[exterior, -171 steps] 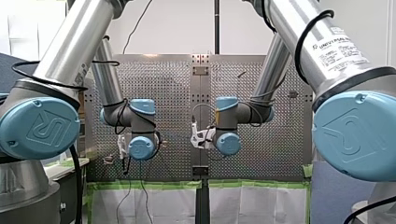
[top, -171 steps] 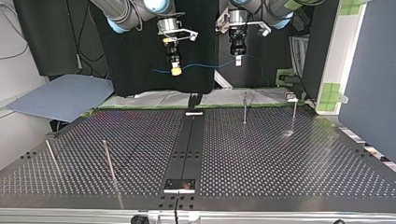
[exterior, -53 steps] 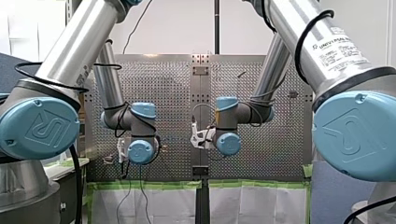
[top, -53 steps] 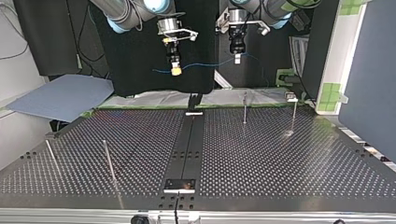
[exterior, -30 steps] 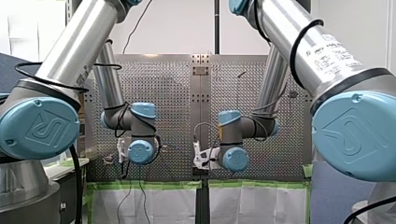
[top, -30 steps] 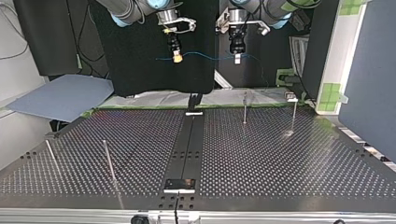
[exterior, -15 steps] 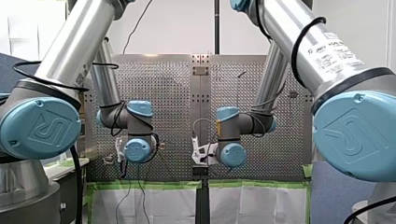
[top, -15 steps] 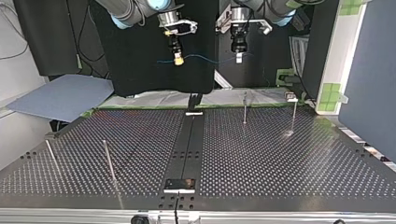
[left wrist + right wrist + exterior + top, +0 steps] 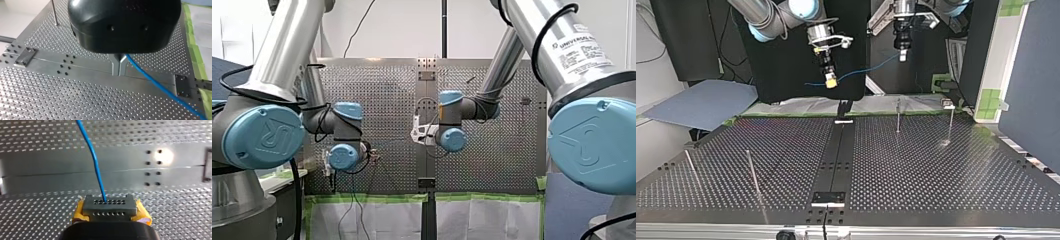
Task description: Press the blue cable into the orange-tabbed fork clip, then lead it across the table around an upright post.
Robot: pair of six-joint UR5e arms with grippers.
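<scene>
My left gripper (image 9: 119,72) hangs above the perforated table (image 9: 50,100), its black body filling much of the view. Its 2 metal fingers (image 9: 115,65) are pressed together, and the blue cable (image 9: 160,86) comes out at their side and slants away down across the table, toward the green tape (image 9: 193,47) along its edge. Under the fingertips runs a solid metal strip (image 9: 85,72) with bolt holes. 1 dark screwed plate (image 9: 24,56) lies at one end of it and 1 dark plate (image 9: 182,85) at the other, near the cable. 1 upright post (image 9: 54,12) stands beyond the strip, on the first plate's side.
</scene>
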